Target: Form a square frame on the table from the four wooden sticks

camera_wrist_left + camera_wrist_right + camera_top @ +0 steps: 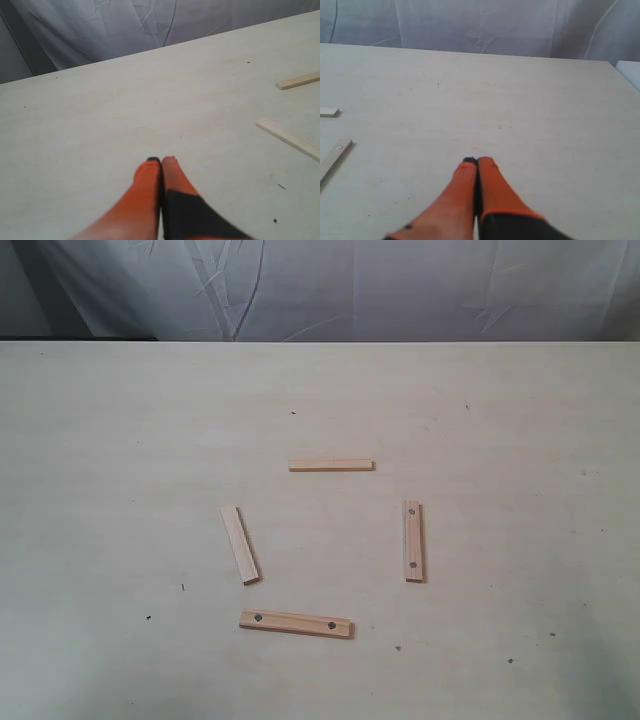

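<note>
Left fingers (147,185) pressed together, empty; right fingers (465,185) same (four wooden sticks (332,465) lie apart on table (120,440)).

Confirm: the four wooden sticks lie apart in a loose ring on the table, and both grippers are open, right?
Not open: the left gripper and right gripper are both shut, fingertips pressed together, as each wrist view shows. The far stick, left stick, right stick and near stick do lie apart in a loose ring on the table.
</note>
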